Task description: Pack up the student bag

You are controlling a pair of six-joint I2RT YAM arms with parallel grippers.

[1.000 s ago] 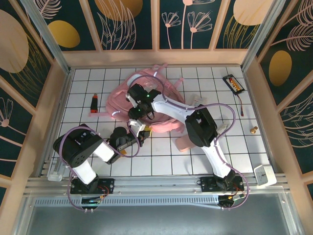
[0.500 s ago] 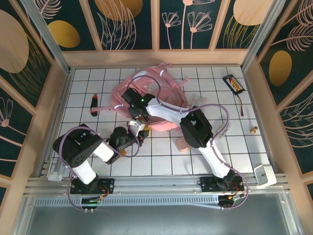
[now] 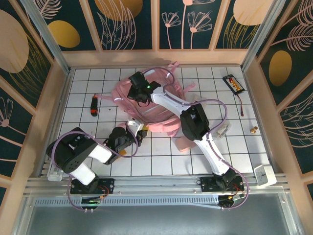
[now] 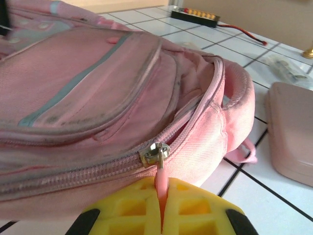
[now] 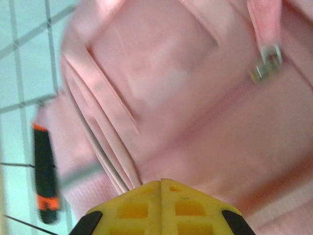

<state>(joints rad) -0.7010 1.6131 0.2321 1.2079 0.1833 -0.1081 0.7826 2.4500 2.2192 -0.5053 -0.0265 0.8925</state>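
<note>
The student bag (image 3: 156, 105), a big pink backpack, lies in the middle of the table. Its near edge points at my left gripper (image 3: 136, 133). In the left wrist view the left gripper (image 4: 161, 188) is shut on the bag's pink zipper pull (image 4: 161, 180), just below the metal slider (image 4: 156, 152). The zip is partly open to the right of the slider. My right gripper (image 3: 138, 93) sits on the bag's far left part. In the right wrist view it (image 5: 161, 182) is shut, with its tips in the pink fabric (image 5: 186, 98) beside a piped seam.
A black and orange tool (image 3: 94, 105) lies left of the bag, also seen in the right wrist view (image 5: 44, 171). A flat pink case (image 3: 183, 143) lies near the bag's right corner. A black charger with a red wire (image 3: 233, 83) and a small brass piece (image 3: 254, 130) lie at the right.
The right gripper closed and moved toward the back of the table. The bag stretched and shifted that way with it. The left gripper kept its hold on the zipper pull.
</note>
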